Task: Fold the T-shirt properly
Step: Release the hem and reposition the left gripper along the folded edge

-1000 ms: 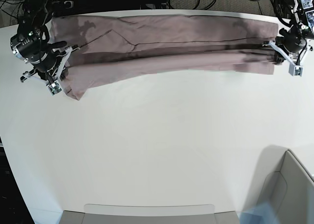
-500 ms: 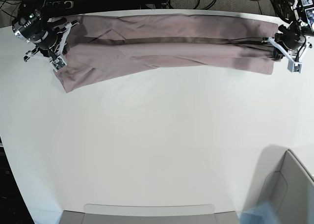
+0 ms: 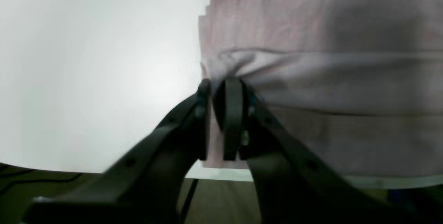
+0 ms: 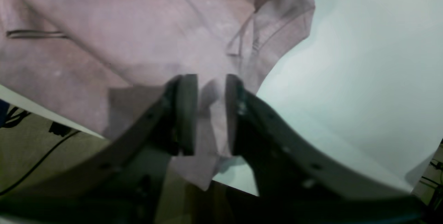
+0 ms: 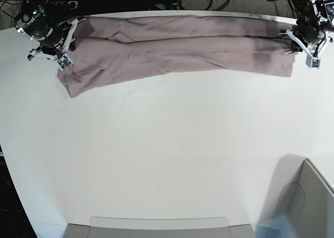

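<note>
The mauve-pink T-shirt [image 5: 177,45] lies as a long folded band along the far edge of the white table [image 5: 167,144]. My right gripper [image 5: 62,58] is at its left end. In the right wrist view the gripper [image 4: 211,113] has its fingers apart and holds nothing, with the T-shirt [image 4: 121,26] beneath them. My left gripper [image 5: 302,47] is at the shirt's right end. In the left wrist view it [image 3: 218,120] is shut on the edge of the T-shirt [image 3: 328,78], close to the table's far edge.
A grey bin [image 5: 308,196] stands at the near right corner. A flat grey tray [image 5: 156,227] sits at the near edge. Cables and arm bases lie just beyond the far edge of the table.
Both grippers have moved toward the far edge with the shirt's ends. The dark gap between the shirt's layers has closed and the band now lies flatter.
</note>
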